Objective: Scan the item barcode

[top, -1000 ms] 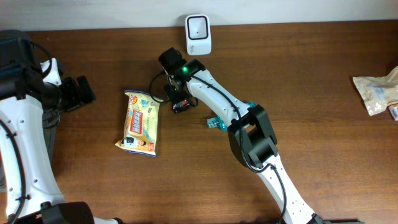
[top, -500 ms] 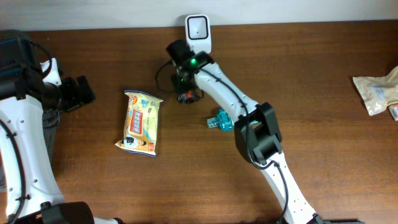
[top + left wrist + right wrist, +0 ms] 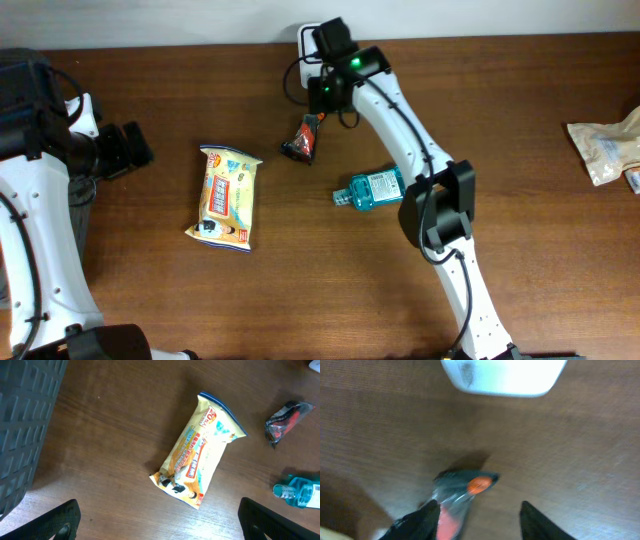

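Badly blurred in the right wrist view: small dark packet [image 3: 462, 487] with an orange-red patch, lying on the desk [image 3: 580, 460], one end tucked behind one finger [image 3: 415, 522] of the right claw [image 3: 479, 510]. Claw parted about halfway, nothing spanned between its pads. Contact between that finger and the packet impossible to judge. Print on the packet unreadable. White scanner [image 3: 505, 375] just beyond, cut off by the top edge there and mostly hidden under the wrist from overhead.

Left claw [image 3: 159, 502] spread fully wide, gripping nothing, only its two tips showing at the bottom corners, above a yellow snack bag [image 3: 197, 455] lying well apart from the packet. Teal bottle [image 3: 300, 491] on its side, clipped by the right edge, fill level not discernible. Dark ribbed crate [image 3: 25, 420] at upper left, cropped, its inside out of sight. Pale crumpled bag [image 3: 603, 148] at the far right of the desk, cut by the overhead frame, contents unclear.
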Available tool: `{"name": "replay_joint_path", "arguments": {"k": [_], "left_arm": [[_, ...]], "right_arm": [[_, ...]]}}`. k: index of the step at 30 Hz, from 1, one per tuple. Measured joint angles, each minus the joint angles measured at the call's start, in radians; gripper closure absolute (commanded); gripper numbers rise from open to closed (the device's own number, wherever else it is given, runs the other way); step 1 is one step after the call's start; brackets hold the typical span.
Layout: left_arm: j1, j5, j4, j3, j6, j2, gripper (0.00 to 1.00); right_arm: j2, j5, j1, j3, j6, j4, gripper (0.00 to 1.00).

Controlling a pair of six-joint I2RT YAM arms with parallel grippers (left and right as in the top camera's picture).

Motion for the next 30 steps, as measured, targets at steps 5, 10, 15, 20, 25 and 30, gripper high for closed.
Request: {"name": "replay_joint_path", "arguments": {"k": [5, 10, 15, 20, 25, 30], "left_arm": [[0.0, 0.0, 0.0, 0.0, 0.0, 0.0, 0.01], [0.0, 0.0, 0.0, 0.0, 0.0, 0.0, 0.01], [0.0, 0.0, 0.0, 0.0, 0.0, 0.0, 0.01], [0.0, 0.0, 0.0, 0.0, 0.0, 0.0, 0.01], [0.0, 0.0, 0.0, 0.0, 0.0, 0.0, 0.01], [0.0, 0.0, 0.0, 0.0, 0.0, 0.0, 0.01]], "right_arm": [[0.0, 0.036, 0.077, -0.002, 0.148, -0.018, 0.33], [0.0, 0.178, 0.152, -0.105, 0.311, 0.01, 0.33], [0.0, 0.241, 0.15, -0.246, 0.377, 0.137, 0.32], [-0.002, 0.269, 0.141, -0.275, 0.391, 0.201, 0.32], [-0.002, 0.274, 0.141, -0.281, 0.383, 0.225, 0.38], [-0.002, 0.277, 0.141, -0.285, 0.365, 0.223, 0.38]]}}
